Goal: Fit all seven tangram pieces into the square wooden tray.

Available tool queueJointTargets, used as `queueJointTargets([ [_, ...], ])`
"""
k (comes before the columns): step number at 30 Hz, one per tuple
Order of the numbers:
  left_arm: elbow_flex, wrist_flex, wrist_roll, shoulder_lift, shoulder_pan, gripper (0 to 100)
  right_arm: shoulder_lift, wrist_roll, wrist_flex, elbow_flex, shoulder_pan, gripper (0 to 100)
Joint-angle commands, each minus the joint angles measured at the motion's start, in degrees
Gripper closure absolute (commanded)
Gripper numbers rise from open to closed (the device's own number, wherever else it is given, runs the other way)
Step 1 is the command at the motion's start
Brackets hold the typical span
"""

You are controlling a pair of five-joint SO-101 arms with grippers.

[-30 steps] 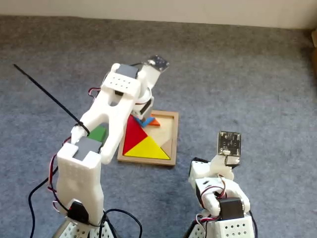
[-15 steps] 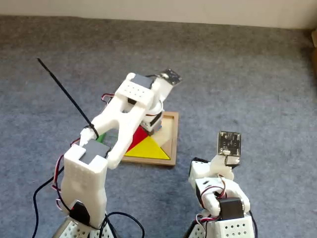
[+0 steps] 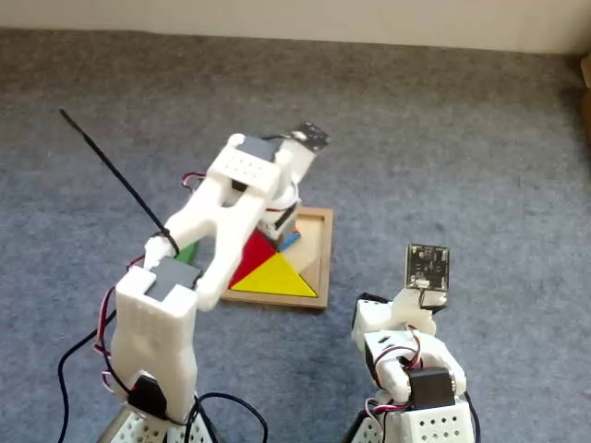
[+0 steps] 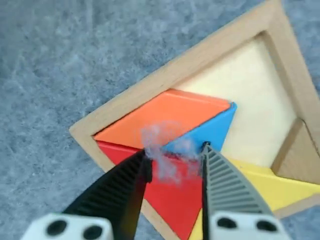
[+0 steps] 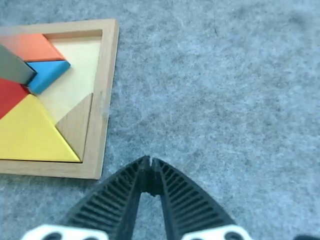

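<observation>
The left gripper point(image 4: 175, 151) hangs over the tray point(image 4: 200, 60). Its two fingers are parted by a moderate gap, with nothing clamped between them. Right under the tips lies the narrow corner of the blue triangle point(image 4: 212, 131), where it meets the orange piece point(image 4: 170, 117) and the red triangle point(image 4: 170, 195). In the right wrist view, this gripper's grey finger point(image 5: 15, 67) meets the end of the blue triangle, though I cannot tell if it presses on it.

Beyond the fingertips, the orange piece runs along the tray's rim into a corner. Past the blue triangle, on the grey finger's side, a bare patch of tray floor point(image 4: 250, 95) reaches the rim on two sides. That patch is bordered by the wood-coloured triangle point(image 4: 300, 150), and the yellow triangle point(image 4: 280, 182) lies beside that against the rim. The red triangle sits below the fingers, edge to edge with the yellow one.

A green piece point(image 3: 187, 251) lies on the carpet point(image 5: 225, 75) outside the tray, partly hidden under the left arm.

The right gripper point(image 5: 150, 172) has its fingers pressed together and holds nothing. It sits over carpet just off the tray's outer edge, not touching it. Open carpet stretches ahead of it and to the side away from the tray.
</observation>
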Motion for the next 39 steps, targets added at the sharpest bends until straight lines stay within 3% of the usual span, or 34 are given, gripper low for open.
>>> queueJointTargets([
  [1,-1.45,-0.79,0.00,0.84,-3.65,84,-0.66,0.79,-1.80,6.64,0.75,99.4],
  [6,-1.01,-0.26,-1.76,-3.12,-4.53,84,-0.66,0.79,-1.80,6.64,0.75,99.4],
  [16,-1.01,9.76,-1.93,-22.46,-4.70,83,-0.66,0.79,-1.80,6.64,0.75,99.4],
  [20,-1.01,14.15,-1.93,-28.00,-8.31,80,-0.66,0.79,-1.80,6.64,0.75,99.4],
  [25,-0.31,16.26,-1.85,-29.41,-17.71,73,-0.66,0.79,-1.80,6.64,0.75,99.4],
  [30,9.19,13.63,-6.24,-29.49,-24.04,71,-0.66,0.79,-1.80,6.64,0.75,99.4],
  [39,28.35,-3.87,-10.73,-29.41,-26.95,71,-0.66,0.79,-1.80,6.64,0.75,99.4],
])
